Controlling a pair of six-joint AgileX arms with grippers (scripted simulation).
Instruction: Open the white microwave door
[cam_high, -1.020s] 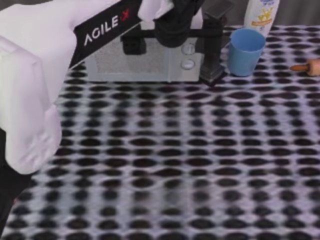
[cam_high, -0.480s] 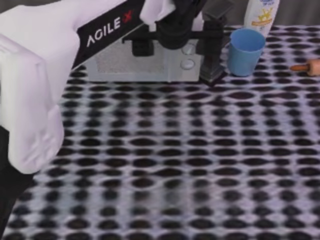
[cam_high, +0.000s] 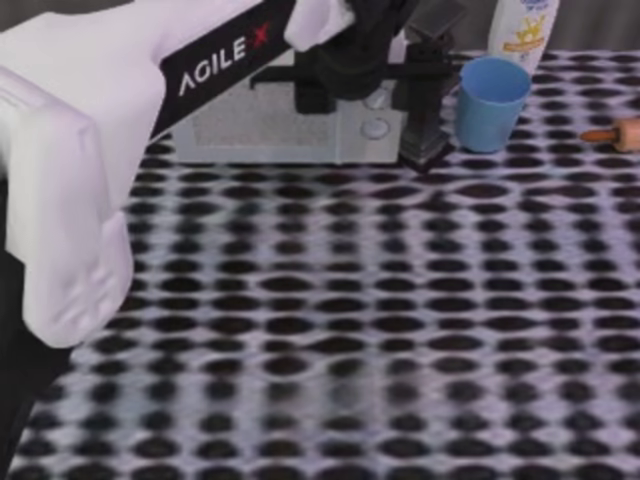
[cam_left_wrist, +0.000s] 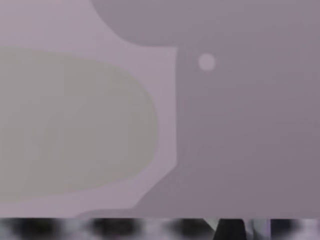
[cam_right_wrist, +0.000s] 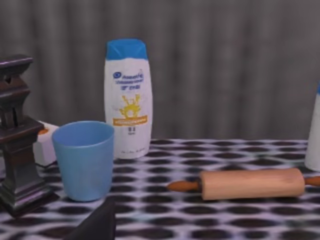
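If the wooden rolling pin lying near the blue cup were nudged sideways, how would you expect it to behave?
The wooden rolling pin lies on its side and is cylindrical, so it would probably roll rather than slide. It looks solid and stiff, so it is unlikely to bend. The patterned table around it looks flat, so nothing obvious would stop it before the blue plastic cup.

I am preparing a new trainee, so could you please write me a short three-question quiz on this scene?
1. True or false: the microwave door is shut.
2. Which object stands directly to the right of the dark stand in the top view? A) rolling pin B) blue cup C) white bottle
3. Fill in: the left arm's tool is at the ______ of the microwave.

Key:
1. True; the door lies flush with the knob panel.
2. B, the blue cup; the white bottle stands behind it and the rolling pin lies farther right.
3. Front, across the door and knob panel.
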